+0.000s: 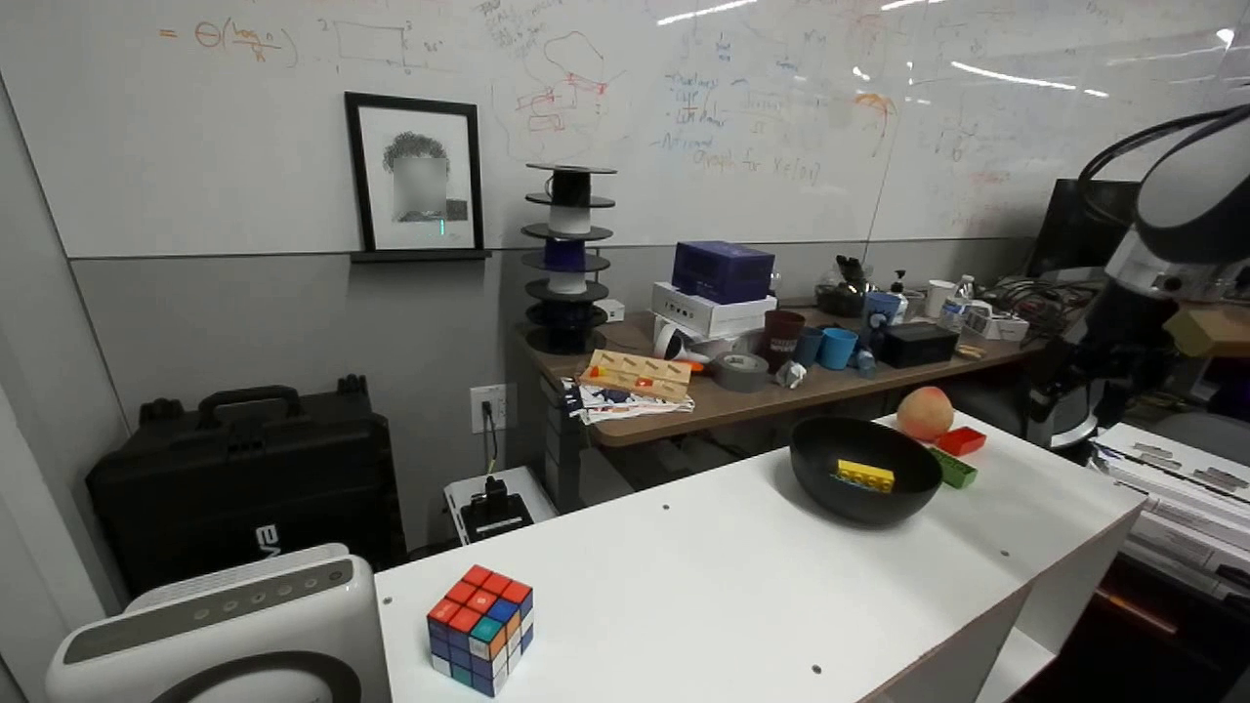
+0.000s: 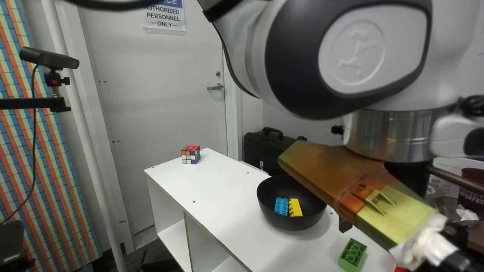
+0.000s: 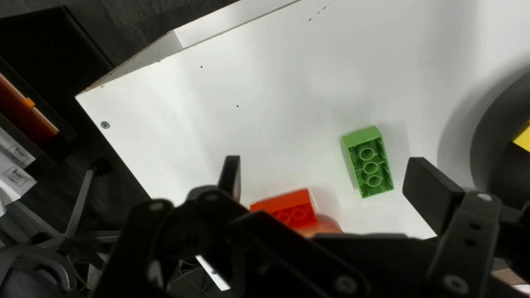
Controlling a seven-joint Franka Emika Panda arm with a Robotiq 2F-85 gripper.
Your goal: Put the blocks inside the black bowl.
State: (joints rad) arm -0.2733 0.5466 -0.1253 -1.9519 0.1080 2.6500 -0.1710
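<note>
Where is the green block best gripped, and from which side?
I'd grip the green block mid-length by its two long sides, probably from above: it lies hollow side up, narrower across than along, and in the wrist view gaps separate it from the red block and black bowl.

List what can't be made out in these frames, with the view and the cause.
Black bowl and yellow block: wrist view, both cut off by the right edge.
Red block and peach-orange ball: wrist view, partly hidden by the linkage of the fingers.
Those fingers: in an exterior view, mostly behind the orange-green piece on the arm.
Portrait: in an exterior view, face blurred.
Whiteboard: same view, much writing too faint to read.
</note>
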